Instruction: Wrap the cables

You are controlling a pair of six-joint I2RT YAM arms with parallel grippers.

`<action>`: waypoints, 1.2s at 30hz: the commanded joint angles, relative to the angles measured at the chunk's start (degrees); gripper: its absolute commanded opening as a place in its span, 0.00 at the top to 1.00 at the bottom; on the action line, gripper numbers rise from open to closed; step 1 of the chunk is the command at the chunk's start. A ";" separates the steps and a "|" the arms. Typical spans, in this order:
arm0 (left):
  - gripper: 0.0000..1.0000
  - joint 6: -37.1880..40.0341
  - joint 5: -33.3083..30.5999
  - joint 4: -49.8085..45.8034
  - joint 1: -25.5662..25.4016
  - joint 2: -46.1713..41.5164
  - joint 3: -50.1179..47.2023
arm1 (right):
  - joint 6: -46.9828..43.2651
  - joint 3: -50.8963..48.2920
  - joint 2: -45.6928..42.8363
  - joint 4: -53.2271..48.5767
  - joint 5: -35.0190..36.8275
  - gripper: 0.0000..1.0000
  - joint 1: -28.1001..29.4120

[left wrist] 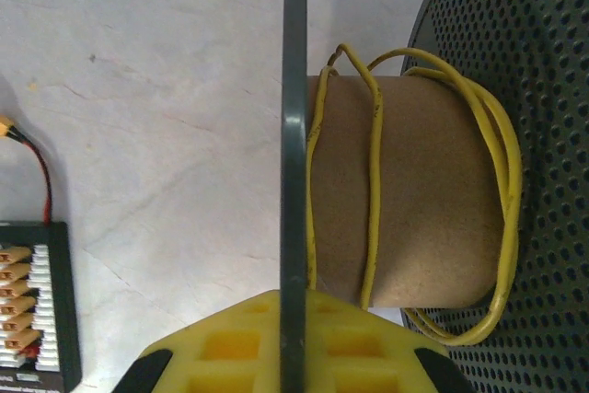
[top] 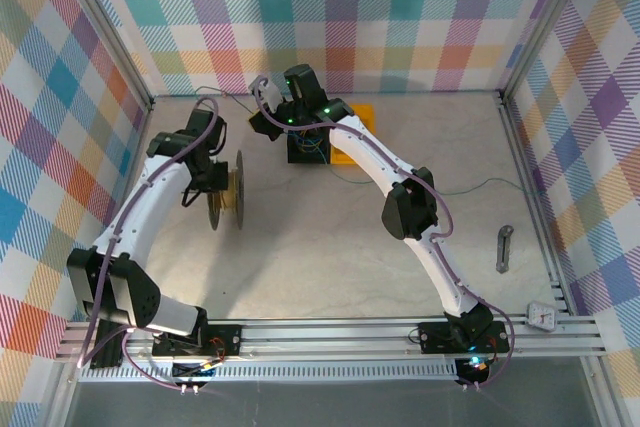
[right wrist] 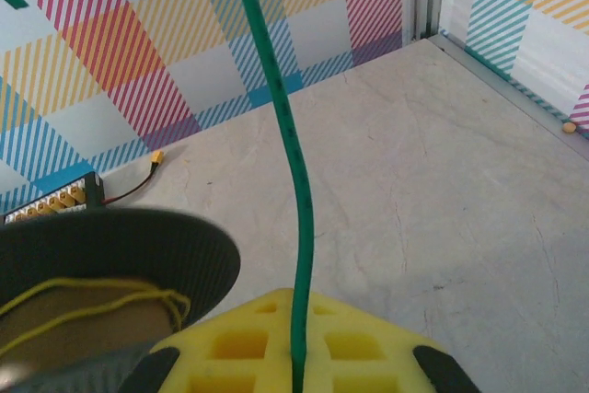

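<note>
A black spool (top: 228,192) with perforated flanges and a cardboard core (left wrist: 414,200) stands on edge at the left of the table. A thin yellow cable (left wrist: 373,181) is looped loosely round the core. My left gripper (left wrist: 294,319) is shut on the edge of the spool's near flange (left wrist: 294,117); from above, the left gripper (top: 212,182) sits at the spool's left side. My right gripper (right wrist: 297,319) is shut on a thin green cable (right wrist: 296,163) that rises from its pads. The right gripper (top: 265,119) is at the back, beyond the spool (right wrist: 120,246). More green cable (top: 470,187) trails to the right.
A black board with orange connectors (left wrist: 37,301) lies left of the spool. A black box (top: 305,145) sits beside a yellow-orange bin (top: 357,125) at the back centre. A grey metal tool (top: 505,247) and a small white timer (top: 543,315) lie at the right. Plaid walls enclose the table.
</note>
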 commanded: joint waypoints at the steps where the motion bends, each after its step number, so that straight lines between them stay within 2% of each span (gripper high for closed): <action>1: 1.00 3.15 -0.59 2.55 3.02 1.70 3.74 | -1.13 -0.20 -2.81 -1.70 -0.24 1.00 0.30; 7: 1.00 2.90 3.51 6.14 7.83 5.91 5.60 | 0.66 -0.63 -1.53 -2.93 3.17 1.00 0.71; 18: 1.00 0.47 6.86 10.01 8.90 10.84 10.18 | 4.80 -1.14 1.50 -4.14 6.43 1.00 2.50; 36: 1.00 -1.03 6.03 10.31 10.39 12.61 11.11 | 12.23 -6.44 3.98 -3.73 9.43 1.00 3.08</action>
